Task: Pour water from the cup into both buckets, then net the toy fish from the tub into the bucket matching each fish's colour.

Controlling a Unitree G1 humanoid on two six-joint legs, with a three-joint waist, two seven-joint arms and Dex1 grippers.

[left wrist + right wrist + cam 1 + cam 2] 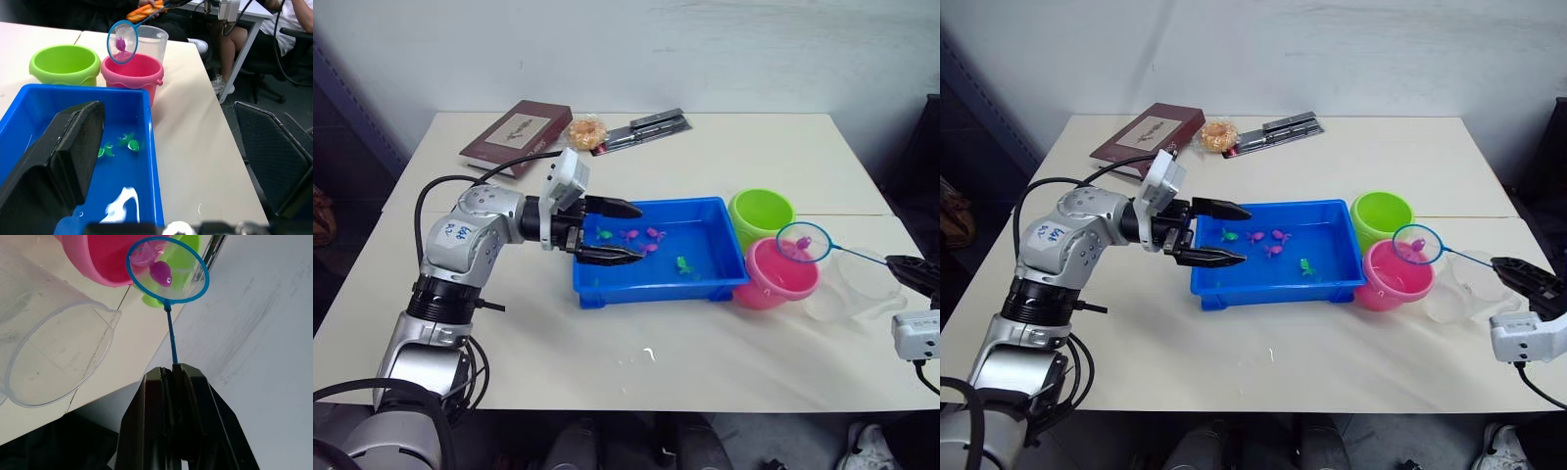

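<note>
At far left on the white table [724, 362], a dark red book [517, 137], then a round snack in clear wrap [586, 131] and dark flat packets [646, 129] near the back edge. Next, left gripper [628, 231] reaching over the left rim of the tub [646, 286], fingers spread apart and holding nothing, one black finger [612, 207] above the other. Inside the blue tub, shallow water with several toy fish: a green fish [604, 234] near the gripper, pink fish [642, 235] in the middle, one more green fish [683, 264] toward the right side. Just beside the right end of the tub, green bucket [761, 214] farther back and pink bucket [780, 274] nearer, touching each other. Above the pink bucket, the net [803, 241] with light blue rim, carrying one pink fish in net [160, 272]. Right of the pink bucket, the clear cup [855, 285], standing upright on the table. At far right, right gripper [173, 374] clamped tight on the thin handle of the net.
</note>
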